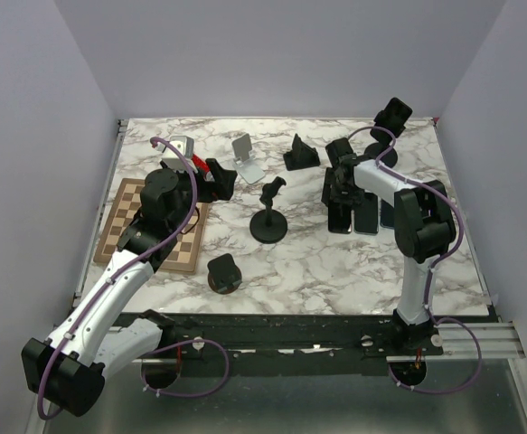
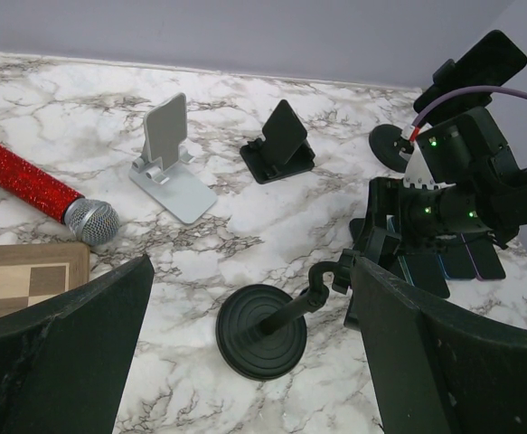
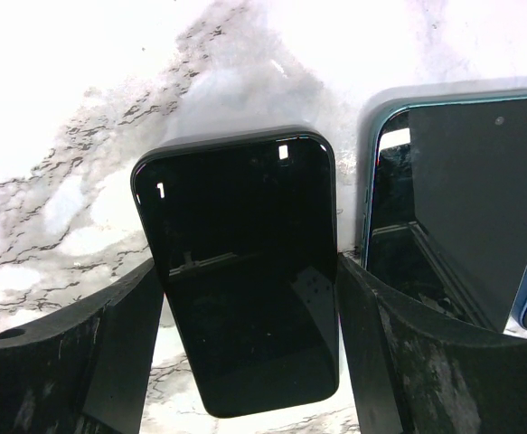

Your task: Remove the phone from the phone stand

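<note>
A black phone [image 3: 236,235] sits screen up between the fingers of my right gripper [image 3: 245,298], which is shut on its two long sides. It is level and low over the marble, beside a dark phone with a teal rim [image 3: 453,208]. In the top view the right gripper [image 1: 340,194] is at the right of the table, over a row of phones [image 1: 365,220]. The white phone stand [image 1: 245,155] and the black wedge stand [image 1: 301,154] hold nothing. My left gripper [image 2: 249,280] is open and empty high over the left of the table.
A red microphone [image 2: 28,185] and a chessboard [image 1: 150,226] lie at the left. Another black stand [image 1: 223,271] is near the front and one more [image 1: 392,115] at the back right. The round-base stand [image 1: 268,217] is mid-table.
</note>
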Controlling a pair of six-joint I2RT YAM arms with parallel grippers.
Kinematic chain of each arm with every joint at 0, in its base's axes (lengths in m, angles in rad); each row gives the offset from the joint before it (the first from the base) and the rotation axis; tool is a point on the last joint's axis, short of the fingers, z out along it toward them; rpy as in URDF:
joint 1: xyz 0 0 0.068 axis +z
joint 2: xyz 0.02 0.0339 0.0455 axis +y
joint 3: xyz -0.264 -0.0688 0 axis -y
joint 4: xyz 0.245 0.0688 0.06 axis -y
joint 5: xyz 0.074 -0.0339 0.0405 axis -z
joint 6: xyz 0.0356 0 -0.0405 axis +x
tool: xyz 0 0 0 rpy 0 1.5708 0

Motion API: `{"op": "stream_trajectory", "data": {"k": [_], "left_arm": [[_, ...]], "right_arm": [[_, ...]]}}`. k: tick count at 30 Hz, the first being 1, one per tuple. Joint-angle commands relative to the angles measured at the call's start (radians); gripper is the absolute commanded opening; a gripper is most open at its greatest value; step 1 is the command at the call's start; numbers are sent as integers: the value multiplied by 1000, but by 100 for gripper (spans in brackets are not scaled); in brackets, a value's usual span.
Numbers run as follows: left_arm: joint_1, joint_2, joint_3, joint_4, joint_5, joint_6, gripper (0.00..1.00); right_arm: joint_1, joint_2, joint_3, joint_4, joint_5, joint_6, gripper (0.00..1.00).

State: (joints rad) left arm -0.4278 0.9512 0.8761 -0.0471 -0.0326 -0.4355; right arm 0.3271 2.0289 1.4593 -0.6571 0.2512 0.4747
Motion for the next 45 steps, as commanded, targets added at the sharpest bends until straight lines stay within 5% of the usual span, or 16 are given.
{"op": "stream_trajectory", "data": {"k": [1,20,32,45], "left_arm": [[-5,3,20,3,7,3,98],[-5,-3,17,7,8,1,98],[-6,-2,17,7,13,-2,98],[-6,0,15,11,19,-6,98]], "right_arm": [[-8,22,-40,16,45,1,10],[-8,-25,-16,-12,50,-22,50],[-7,-125,-32,15,34,-55,88],[-7,-258,-77,97,103,-25,100]]}}
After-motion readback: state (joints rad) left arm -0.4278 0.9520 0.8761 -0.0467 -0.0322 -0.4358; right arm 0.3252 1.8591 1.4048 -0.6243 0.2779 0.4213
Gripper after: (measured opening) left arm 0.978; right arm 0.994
